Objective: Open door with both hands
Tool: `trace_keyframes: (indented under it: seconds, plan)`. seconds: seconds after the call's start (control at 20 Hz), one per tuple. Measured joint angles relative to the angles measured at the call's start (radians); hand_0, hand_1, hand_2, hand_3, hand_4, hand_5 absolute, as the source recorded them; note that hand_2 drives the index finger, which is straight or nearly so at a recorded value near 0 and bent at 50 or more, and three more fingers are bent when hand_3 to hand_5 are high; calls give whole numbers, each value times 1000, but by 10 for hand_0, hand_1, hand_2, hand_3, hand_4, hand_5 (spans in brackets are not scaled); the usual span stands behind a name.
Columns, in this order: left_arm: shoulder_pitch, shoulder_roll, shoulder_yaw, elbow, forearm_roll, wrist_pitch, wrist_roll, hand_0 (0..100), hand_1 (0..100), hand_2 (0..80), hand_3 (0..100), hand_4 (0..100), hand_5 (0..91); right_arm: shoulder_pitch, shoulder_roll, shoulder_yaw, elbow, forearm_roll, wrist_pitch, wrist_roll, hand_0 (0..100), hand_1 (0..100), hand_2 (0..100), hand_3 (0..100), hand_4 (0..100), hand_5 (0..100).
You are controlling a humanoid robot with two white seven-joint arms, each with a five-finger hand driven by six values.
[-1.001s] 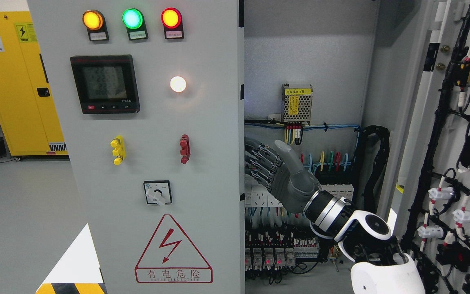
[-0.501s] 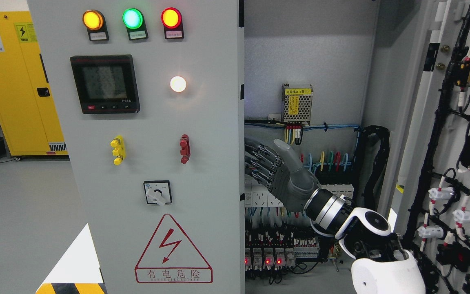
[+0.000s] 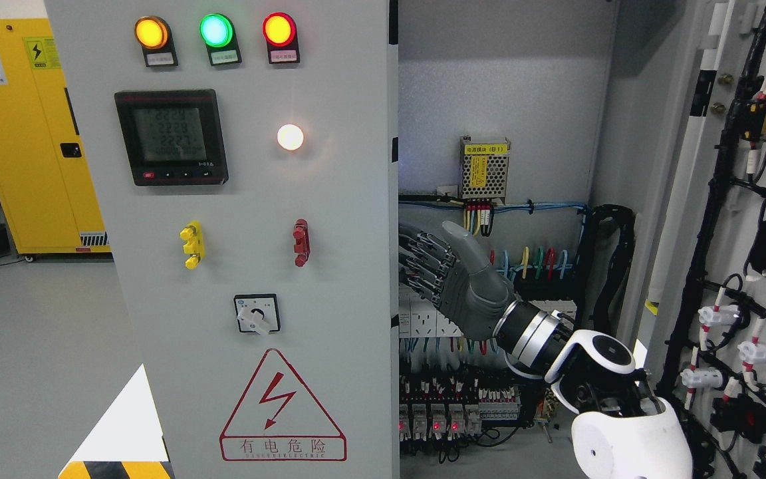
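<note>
Four dark fingers (image 3: 423, 263) of the right hand (image 3: 453, 283) hook behind the free edge of the left door (image 3: 250, 199), mid-frame, thumb raised, open, not gripping it, presumably to swing it outward. Right door (image 3: 742, 233) already stands open at frame right. Wiring (image 3: 522, 263) sits close behind the knuckles.

on the left door (image 3: 330, 299): 3 round lamps along the top edge, 1 amber (image 3: 151, 32), 1 green (image 3: 215, 30), 1 red (image 3: 278, 29); 1 white lit lamp (image 3: 290, 137) near the right edge; 1 meter w/ display (image 3: 171, 137); 2 toggle handles mid-door, 1 yellow (image 3: 191, 245), 1 red (image 3: 300, 242); 1 rotary switch (image 3: 256, 314); 1 red hazard triangle (image 3: 282, 407) by the bottom edge. inside the cabinet: 1 mesh power supply (image 3: 484, 169). 1 yellow cabinet (image 3: 30, 146) at far left. 1 robot hand (image 3: 449, 276) in view.
</note>
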Motion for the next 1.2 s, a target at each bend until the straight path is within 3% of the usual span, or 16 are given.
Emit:
trace_keyframes:
  seconds: [0.65,0.85,1.2]
  plan:
    - [0,0,1,0,1,0,0,0,0,0,0,0,0,-15,32,10,0,-1,11,28,201,121,0,0,0,0]
    - [0,0,1,0,1,0,0,0,0,0,0,0,0,-18,39,11,-1,-2,11,82,201,121,0,0,0,0]
    - [0,0,2,0,2,0,-1,0,0,0,0,0,0,-17,44,8,-6,-2,11,109,201,121,0,0,0,0]
